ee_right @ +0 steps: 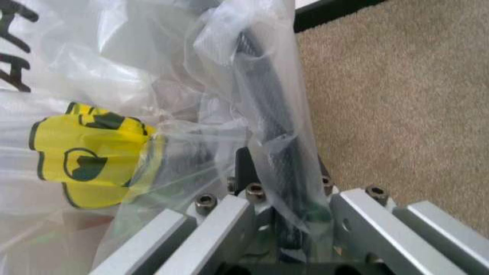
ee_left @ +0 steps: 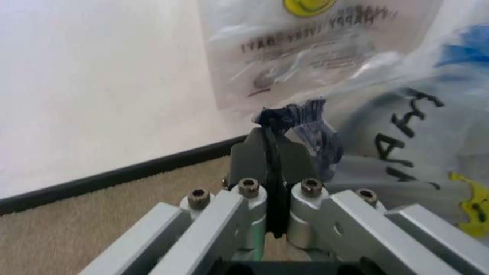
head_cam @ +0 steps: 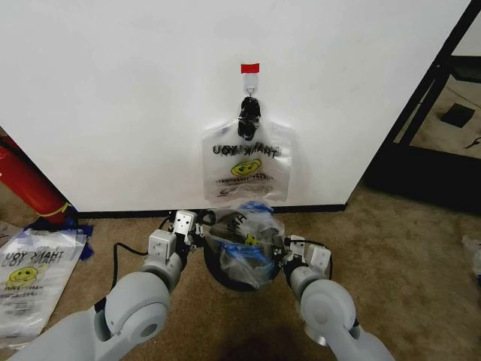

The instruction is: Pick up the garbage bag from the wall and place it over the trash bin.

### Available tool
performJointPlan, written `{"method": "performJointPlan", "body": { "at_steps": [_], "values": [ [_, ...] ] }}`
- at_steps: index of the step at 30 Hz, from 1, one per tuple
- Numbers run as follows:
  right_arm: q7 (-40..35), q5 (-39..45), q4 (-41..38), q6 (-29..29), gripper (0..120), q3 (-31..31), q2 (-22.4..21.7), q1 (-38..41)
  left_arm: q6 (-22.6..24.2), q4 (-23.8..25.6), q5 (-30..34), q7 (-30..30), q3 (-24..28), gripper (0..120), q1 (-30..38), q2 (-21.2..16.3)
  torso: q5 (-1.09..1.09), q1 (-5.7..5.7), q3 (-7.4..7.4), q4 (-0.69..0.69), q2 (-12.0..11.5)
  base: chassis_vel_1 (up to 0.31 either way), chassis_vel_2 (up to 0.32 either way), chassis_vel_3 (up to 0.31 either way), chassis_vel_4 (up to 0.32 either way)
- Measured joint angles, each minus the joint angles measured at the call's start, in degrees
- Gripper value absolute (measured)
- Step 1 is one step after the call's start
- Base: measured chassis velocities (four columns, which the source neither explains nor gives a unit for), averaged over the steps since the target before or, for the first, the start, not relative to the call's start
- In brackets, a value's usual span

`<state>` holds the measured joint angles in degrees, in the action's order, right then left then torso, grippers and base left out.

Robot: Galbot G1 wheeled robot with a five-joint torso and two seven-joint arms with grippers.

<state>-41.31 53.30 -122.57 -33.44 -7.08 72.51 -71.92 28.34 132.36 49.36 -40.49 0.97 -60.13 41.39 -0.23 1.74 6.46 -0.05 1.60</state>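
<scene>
The garbage bag (head_cam: 246,242) is thin, see-through plastic, crumpled and puffed, with black lettering, a yellow smiley face and a blue-tinted fold at its top; it is spread across the mouth of the trash bin (head_cam: 225,276), a small round dark bin standing on the carpet just in front of the wall (head_cam: 113,90). The left end effector (head_cam: 197,235) is at the bag's left edge, its dark fingers (ee_left: 267,166) pressed fully together on a bunched, blue-tinted bit of the plastic. The right end effector (head_cam: 284,254) is at the bag's right edge, its fingers closed down on a fold of clear plastic that drapes over them (the bin's dark rim seems to run between them too, though the film blurs it). A second bag (head_cam: 246,165) of the same print hangs flat on the wall above, from a black hook clip (head_cam: 249,116) under a red tape strip (head_cam: 249,68).
</scene>
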Motion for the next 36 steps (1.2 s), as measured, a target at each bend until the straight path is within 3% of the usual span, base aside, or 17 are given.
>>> {"method": "performJointPlan", "body": {
  "at_steps": [7,13,17,20,22,26,28,31,36],
  "values": [
    [0.12,-0.95,-0.65,0.00,0,-0.43,0.19,-1.74,-0.96,5.00,-0.64,2.69,-2.91,5,-4.28,-1.70,0.00,0.00,0.00,0.00,0.00,0.000,0.000,0.000,0.000],
    [0.37,-2.30,-0.13,0.21,0,-0.45,0.74,-2.24,-0.64,10.35,-1.98,6.57,-6.35,30,-7.60,-4.80,0.00,0.00,0.00,0.01,0.01,0.000,0.000,0.000,0.000],
    [1.30,-4.02,0.16,0.67,0,-0.45,0.78,-2.78,-0.82,11.16,-1.80,8.51,-7.51,43,-6.99,-6.55,0.00,0.00,0.00,0.01,0.01,0.000,0.000,0.000,0.000],
    [1.79,-4.65,0.16,0.84,0,-0.41,0.87,-3.18,-2.64,11.20,-1.80,12.64,-4.15,58,-2.05,-8.68,0.01,0.00,0.00,0.01,0.01,0.000,0.000,0.000,0.000],
    [1.81,-4.77,0.16,0.85,0,-0.41,0.92,-3.23,-3.17,10.97,-1.82,14.46,-2.42,61,0.15,-9.18,0.00,0.00,0.00,0.00,0.01,0.000,0.000,0.000,0.000],
    [1.81,-5.01,0.09,0.84,0,-0.36,1.01,-3.68,-4.41,8.17,-2.64,19.05,2.78,73,6.47,-9.87,0.01,0.00,0.00,-0.02,0.01,0.000,0.000,0.000,0.000],
    [1.87,-5.17,-0.06,0.77,0,-0.21,0.91,-3.97,-4.66,5.77,-2.97,21.95,4.98,86,9.57,-10.17,-0.01,0.01,0.00,-0.02,0.01,0.000,0.000,0.000,0.000],
    [2.08,-5.15,0.13,0.65,0,0.36,0.87,-3.62,-4.65,3.88,-3.46,23.90,5.75,91,10.78,-10.51,0.01,0.01,0.01,0.02,0.01,0.000,0.000,0.000,0.000],
    [2.24,-5.07,0.57,0.55,0,0.87,0.79,-3.05,-4.39,1.33,-3.65,25.59,6.50,88,11.80,-10.39,0.00,0.01,0.01,0.00,0.01,0.000,0.000,0.000,0.000]
  ]
}}
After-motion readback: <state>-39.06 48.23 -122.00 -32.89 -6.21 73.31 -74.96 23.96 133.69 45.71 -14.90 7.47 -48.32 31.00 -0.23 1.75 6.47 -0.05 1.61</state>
